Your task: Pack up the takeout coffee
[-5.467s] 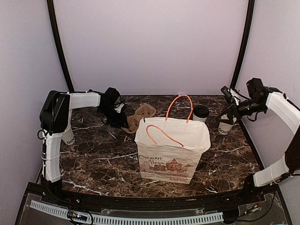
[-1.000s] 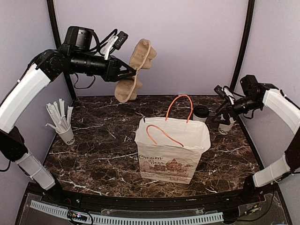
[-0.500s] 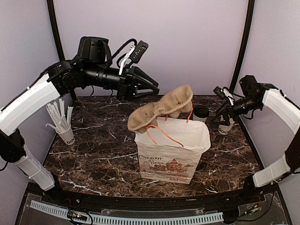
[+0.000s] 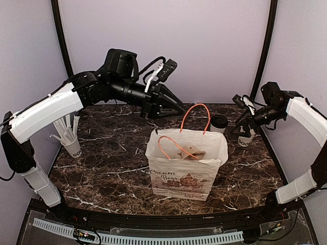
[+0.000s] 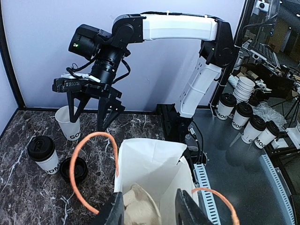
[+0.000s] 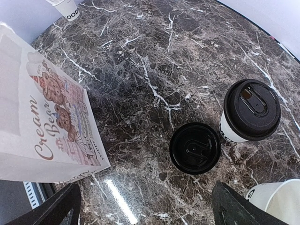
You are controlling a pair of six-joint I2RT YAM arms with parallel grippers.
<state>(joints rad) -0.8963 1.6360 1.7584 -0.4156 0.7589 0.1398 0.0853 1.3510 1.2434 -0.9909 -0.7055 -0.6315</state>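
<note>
Where lilac walls (image 4: 163, 46) meet, dark marble table (image 4: 107, 168), takeout coffee (image 4: 218, 122) upright

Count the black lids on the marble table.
2. One lid sits on the coffee cup behind the paper bag, toward the right. The loose lid lies flat on the marble beside that cup. The bag could hide others.

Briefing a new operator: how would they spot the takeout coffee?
Find the paper bag mid-table, then look just behind its right side. The takeout coffee stands there: the only white cup wearing a black lid, beside a loose lid and an open cup.
</note>
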